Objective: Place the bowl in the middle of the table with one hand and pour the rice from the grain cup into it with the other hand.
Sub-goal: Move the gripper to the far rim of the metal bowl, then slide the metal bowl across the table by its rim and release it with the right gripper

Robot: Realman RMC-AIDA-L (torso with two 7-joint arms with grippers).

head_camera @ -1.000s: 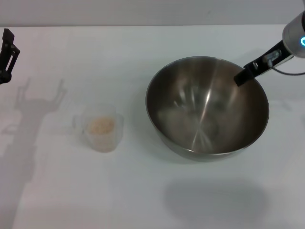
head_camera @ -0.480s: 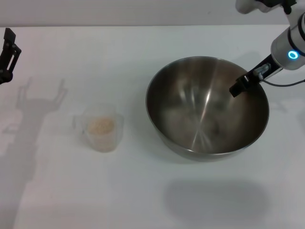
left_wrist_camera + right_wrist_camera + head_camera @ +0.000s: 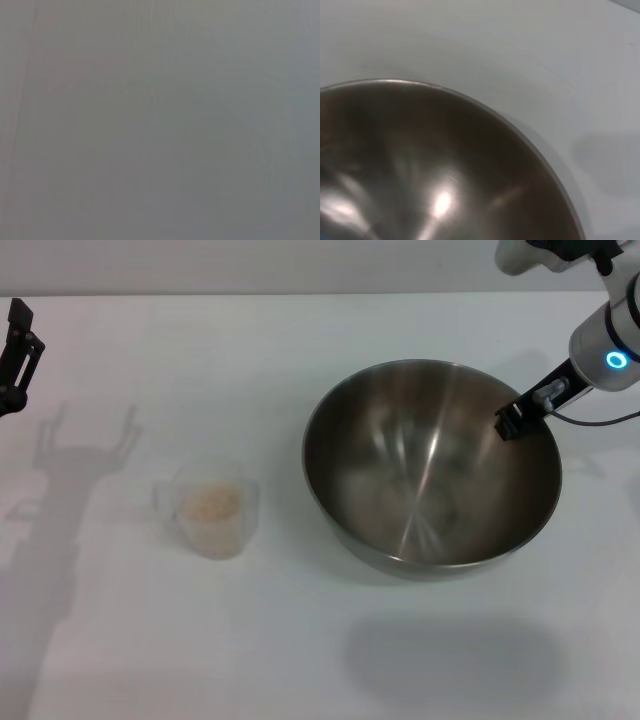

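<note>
The bowl (image 3: 432, 472) is seen on the table (image 3: 300, 640), toward its right edge. The right gripper (image 3: 512, 422) is placed at the bowl's far right rim; whether its fingers are clamped on the rim cannot be told. The grain cup (image 3: 212, 506), with rice (image 3: 211, 503) inside, is set nearer the left edge. The left gripper (image 3: 14, 345) is cut off at the left edge, its fingers unclear; nothing is made out in the left wrist view
</note>
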